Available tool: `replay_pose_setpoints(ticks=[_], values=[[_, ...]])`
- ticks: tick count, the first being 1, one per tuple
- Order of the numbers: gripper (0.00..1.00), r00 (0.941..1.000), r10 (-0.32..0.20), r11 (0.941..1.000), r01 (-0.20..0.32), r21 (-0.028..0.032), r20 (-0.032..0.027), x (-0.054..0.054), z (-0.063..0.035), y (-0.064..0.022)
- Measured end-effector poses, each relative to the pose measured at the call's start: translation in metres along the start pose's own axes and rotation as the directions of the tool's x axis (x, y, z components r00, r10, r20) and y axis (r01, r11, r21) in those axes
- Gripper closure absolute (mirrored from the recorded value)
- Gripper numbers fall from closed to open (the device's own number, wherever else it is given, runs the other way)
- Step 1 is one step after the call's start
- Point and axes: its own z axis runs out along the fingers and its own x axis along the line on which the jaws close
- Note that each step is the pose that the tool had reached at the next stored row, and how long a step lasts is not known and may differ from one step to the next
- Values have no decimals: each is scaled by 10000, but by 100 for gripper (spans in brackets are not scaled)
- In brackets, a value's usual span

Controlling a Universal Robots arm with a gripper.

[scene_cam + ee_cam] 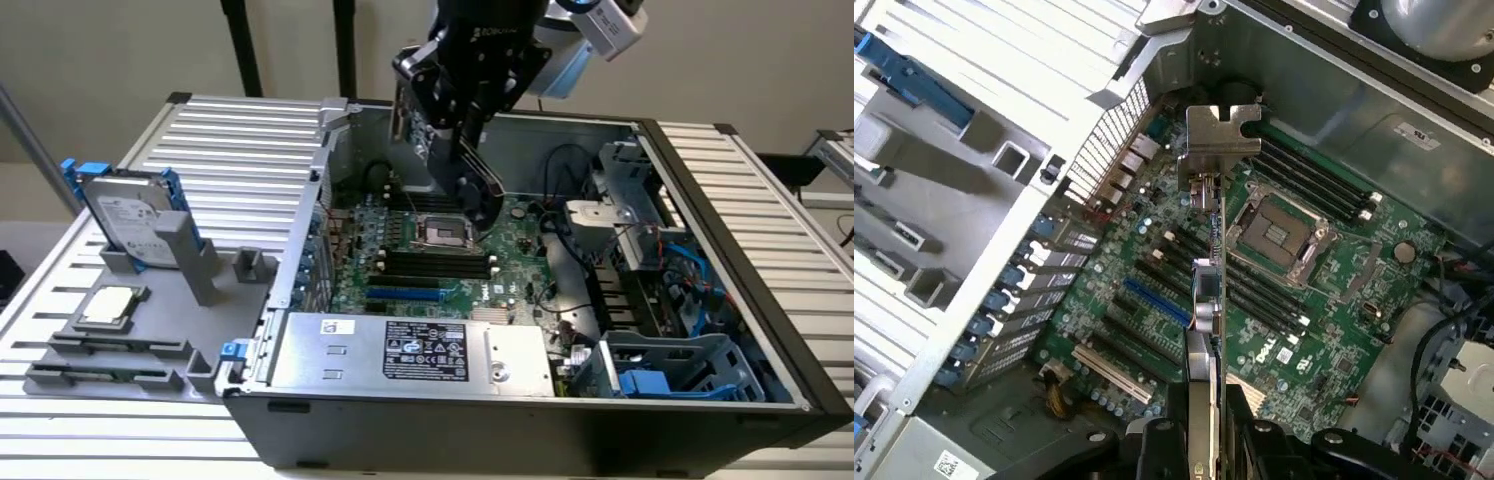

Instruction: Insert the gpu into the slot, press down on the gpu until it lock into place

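Your black gripper clamps the thin dark green gpu card edge-down, upper centre; connector edge faces the long bright blue slot, well apart.

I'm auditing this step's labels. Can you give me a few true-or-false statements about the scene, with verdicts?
1. The end effector holds the gpu above the motherboard. True.
2. The gpu is already seated in the blue slot. False: the slot is bare and the card hangs clear of it.
3. The hard drive stands upright on the grey fixture outside the case. True.
4. The case is closed. False: it is open, with the motherboard exposed.
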Motion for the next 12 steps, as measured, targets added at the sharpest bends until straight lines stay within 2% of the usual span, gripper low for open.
replay_pose_setpoints(ticks=[3, 6, 9, 12], values=[[74, 9985, -553, 9985, 552, 59, 29, 0, 11, -1], [74, 9939, -1098, 9939, 1097, 119, 56, 0, 21, -1], [74, 9865, -1633, 9864, 1632, 188, 90, 0, 31, -2], [74, 9759, -2179, 9757, 2174, 291, 146, -1, 37, -2]])
